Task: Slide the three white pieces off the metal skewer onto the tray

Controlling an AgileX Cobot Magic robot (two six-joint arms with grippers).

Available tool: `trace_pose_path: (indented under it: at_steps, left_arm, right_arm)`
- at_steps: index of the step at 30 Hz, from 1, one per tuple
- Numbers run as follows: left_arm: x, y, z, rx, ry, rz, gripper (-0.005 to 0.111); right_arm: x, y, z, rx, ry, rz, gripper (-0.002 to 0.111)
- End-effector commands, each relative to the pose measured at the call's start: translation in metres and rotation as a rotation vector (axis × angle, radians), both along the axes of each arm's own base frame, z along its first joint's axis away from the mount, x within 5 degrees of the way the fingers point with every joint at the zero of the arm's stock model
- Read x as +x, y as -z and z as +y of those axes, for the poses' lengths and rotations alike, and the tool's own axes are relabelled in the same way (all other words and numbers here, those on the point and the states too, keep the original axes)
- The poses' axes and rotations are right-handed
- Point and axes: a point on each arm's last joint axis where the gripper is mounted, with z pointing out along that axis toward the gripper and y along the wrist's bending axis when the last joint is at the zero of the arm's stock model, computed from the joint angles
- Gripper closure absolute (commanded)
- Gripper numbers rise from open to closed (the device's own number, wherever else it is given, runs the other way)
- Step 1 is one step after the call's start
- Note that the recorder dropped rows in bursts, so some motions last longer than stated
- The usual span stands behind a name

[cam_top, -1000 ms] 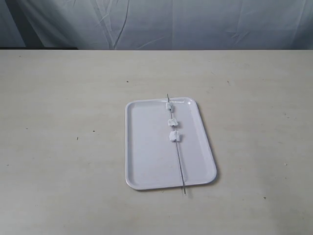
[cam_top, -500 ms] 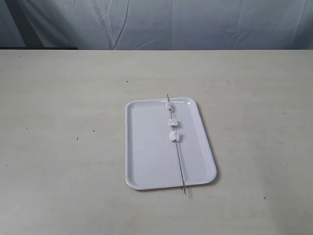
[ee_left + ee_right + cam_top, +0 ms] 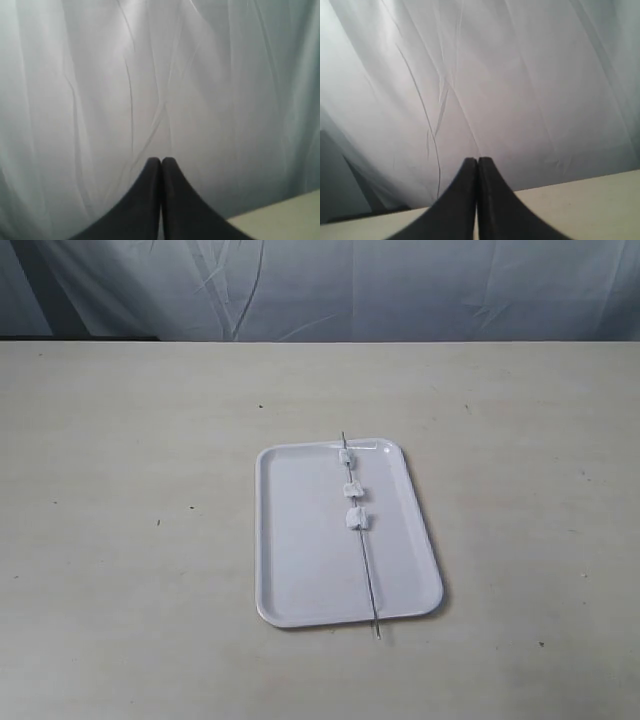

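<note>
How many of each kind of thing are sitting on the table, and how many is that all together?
White pieces: 3
Metal skewer: 1
Tray: 1
Total: 5

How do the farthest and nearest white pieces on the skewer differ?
Position: the farthest piece sits at the far rim of the tray, while the nearest piece lies well inside, over the tray's floor. Size: the nearest piece looks somewhat bigger than the farthest piece. Shared: both are white, lumpy and threaded on the metal skewer.
</note>
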Motion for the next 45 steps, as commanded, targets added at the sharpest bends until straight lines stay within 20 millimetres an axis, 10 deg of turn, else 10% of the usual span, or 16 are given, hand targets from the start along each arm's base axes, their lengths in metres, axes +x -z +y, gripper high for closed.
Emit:
trace_pose_path:
  at_steps: [1, 5, 14, 20, 30, 45]
  left_arm:
    - [0.067, -0.017, -0.020, 0.005, 0.177, 0.283, 0.107]
    - [0.113, 0.003, -0.041, -0.116, 0.404, 0.606, 0.107]
    - [0.157, 0.072, -0.064, -0.113, 0.583, 0.911, 0.092]
    - [0.178, 0.111, -0.068, -0.124, 0.558, 1.037, 0.055]
    - [0.196, 0.181, -0.098, -0.223, 0.596, 1.286, 0.055]
    - [0.204, 0.197, -0.103, -0.237, 0.618, 1.243, 0.055]
  right_arm:
    - [0.055, -0.038, 0.020, -0.153, -0.111, 0.250, 0.104]
    - [0.110, -0.031, 0.049, -0.227, -0.304, 0.623, 0.092]
    - [0.183, 0.053, 0.102, -0.090, -0.644, 1.130, 0.066]
    - [0.191, 0.089, 0.128, -0.233, -0.697, 1.219, 0.066]
    - [0.193, 0.156, 0.177, -0.399, -0.662, 1.345, 0.066]
    - [0.197, 0.206, 0.203, -0.443, -0.574, 1.413, 0.066]
